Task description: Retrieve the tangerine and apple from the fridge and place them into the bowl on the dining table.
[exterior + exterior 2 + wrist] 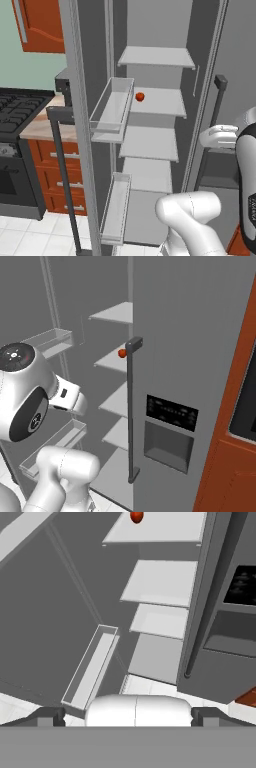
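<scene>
Fridge [200,60] standing with left door [82,125] swung fully open, right door [200,356] shut, its long upright handle [131,411] and dark dispenser panel [171,413] facing the right base camera. Inside, white shelves [150,142] stacked one above another. One small fruit [140,96] resting on the second shelf from the top, toward its left side, set back from the shelf's front edge; reddish-orange in all three views, so apple or tangerine cannot be told with certainty. Same fruit seen past the handle top in the right base view [122,353] and at the top edge of the hand view [136,516]. Other shelves bare as far as visible. Two clear door bins [112,110] mounted on the inner face of the open door, upper and lower, no contents made out. Gripper [127,716] held outside the cabinet, low and well apart from the fruit, tilted downward; fingertips [49,717] spread wide, released, nothing between them. Stove [20,107] and red-brown drawer cabinet [52,177] to the left of the open door.
</scene>
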Controlling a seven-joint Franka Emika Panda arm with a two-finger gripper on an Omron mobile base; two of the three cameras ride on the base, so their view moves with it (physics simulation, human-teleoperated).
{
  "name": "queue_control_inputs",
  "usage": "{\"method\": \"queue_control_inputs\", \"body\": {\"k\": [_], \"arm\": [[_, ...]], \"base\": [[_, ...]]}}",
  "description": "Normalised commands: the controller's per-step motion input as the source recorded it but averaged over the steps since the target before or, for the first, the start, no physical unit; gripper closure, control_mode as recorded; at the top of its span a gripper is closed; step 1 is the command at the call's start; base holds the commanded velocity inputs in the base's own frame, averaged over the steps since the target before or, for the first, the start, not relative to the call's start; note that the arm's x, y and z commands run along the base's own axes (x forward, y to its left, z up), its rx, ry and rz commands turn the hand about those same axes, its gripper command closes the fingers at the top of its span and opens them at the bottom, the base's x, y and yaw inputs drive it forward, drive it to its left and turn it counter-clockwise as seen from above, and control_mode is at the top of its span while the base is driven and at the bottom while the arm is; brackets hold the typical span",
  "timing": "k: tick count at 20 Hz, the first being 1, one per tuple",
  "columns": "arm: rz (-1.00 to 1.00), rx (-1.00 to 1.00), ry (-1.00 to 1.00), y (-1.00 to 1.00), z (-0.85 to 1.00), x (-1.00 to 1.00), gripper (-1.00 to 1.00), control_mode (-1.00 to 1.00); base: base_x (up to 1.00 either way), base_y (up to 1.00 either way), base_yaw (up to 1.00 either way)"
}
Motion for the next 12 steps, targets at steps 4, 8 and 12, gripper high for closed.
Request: {"method": "queue_control_inputs", "body": {"k": [4, 8, 12], "arm": [[0.00, 0.00, 0.00, 0.00, 0.00, 0.00, -1.00, 1.00], [0.00, 0.00, 0.00, 0.09, 0.00, 0.12, -1.00, -1.00], [0.00, -0.02, 0.01, 0.22, -0.01, 0.45, -1.00, -1.00]], "base": [[0.31, 0.03, 0.00], [0.30, 0.24, 0.00], [0.00, 0.00, 0.00]]}}
